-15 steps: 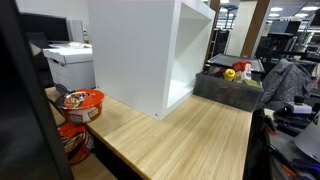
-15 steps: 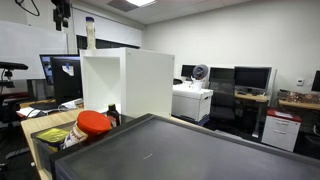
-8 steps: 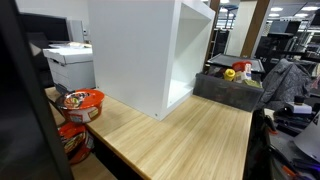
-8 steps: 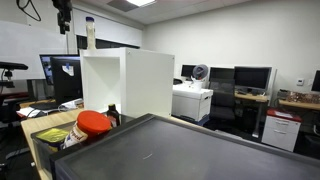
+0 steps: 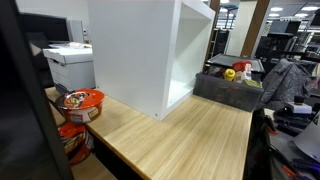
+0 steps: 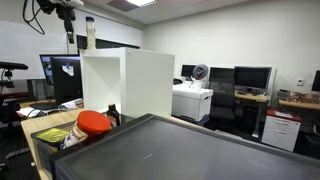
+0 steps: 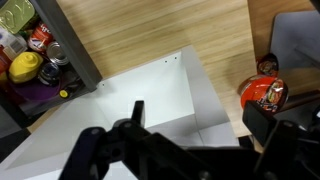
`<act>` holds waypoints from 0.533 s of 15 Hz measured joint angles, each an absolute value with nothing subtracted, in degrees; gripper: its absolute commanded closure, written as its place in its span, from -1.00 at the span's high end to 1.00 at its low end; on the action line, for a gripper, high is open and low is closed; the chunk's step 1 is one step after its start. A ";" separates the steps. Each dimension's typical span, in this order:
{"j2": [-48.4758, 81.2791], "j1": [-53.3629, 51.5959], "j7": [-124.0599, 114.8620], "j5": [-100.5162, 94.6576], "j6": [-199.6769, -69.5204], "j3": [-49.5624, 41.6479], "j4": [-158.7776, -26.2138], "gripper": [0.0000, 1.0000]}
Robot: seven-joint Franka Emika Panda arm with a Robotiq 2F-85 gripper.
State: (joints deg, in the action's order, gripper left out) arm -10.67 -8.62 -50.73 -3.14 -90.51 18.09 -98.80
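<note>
My claw hangs high beside the white cabinet, near the bottle that stands upright on the cabinet's top. The claw is spread fully open. A red noodle bowl sits on the tabletop beside the cabinet.

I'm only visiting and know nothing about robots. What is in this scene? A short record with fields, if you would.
Setting: office with a wooden table
Claw: the claw hangs high beside the white cabinet; fully open
On the cabinet: an upright bottle
Beside the cabinet: a red noodle bowl
Also on the table: a grey bin holding small colourful items
</note>
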 measured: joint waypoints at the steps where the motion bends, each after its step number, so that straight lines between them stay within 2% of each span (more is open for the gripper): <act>1: -10.81 -8.64 -51.84 -3.97 -90.51 18.17 -99.07 1.00; 8: -12.54 -8.51 -53.47 -6.86 -90.98 17.50 -99.27 1.00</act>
